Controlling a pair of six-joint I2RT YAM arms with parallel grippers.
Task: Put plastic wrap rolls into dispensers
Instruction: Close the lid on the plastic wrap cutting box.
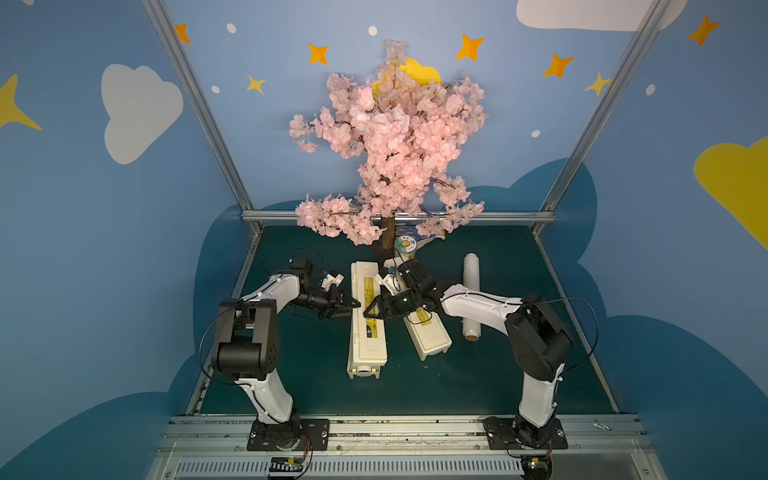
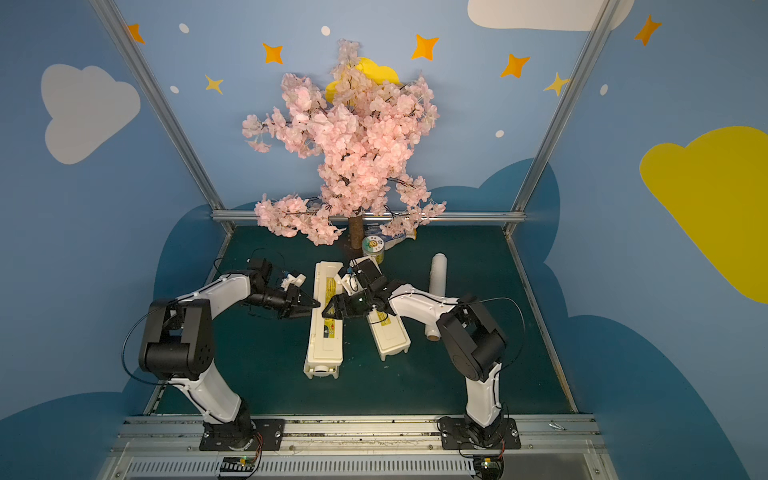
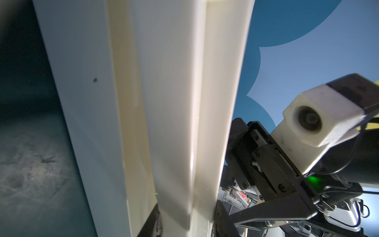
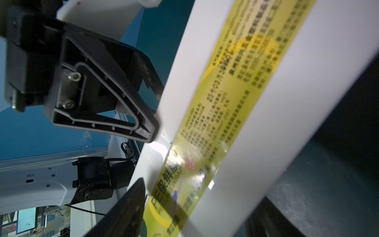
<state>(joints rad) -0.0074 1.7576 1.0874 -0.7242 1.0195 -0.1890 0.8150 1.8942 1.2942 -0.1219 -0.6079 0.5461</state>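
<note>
Left gripper (image 1: 358,305) and right gripper (image 1: 366,312) meet at one dispenser.
On the green table (image 1: 299,374), the straight dispenser (image 1: 368,345) lies crosswise between the two grippers' tips. The angled dispenser (image 1: 428,338) lies under the right gripper's wrist. The plastic wrap roll (image 1: 471,286) lies behind the right gripper, beneath its forearm, touching neither hand. The left gripper is pinched narrow on the straight dispenser's edge. The right gripper's jaws stand wide with the yellow-labelled lid between them; whether they press on it I cannot tell.
</note>
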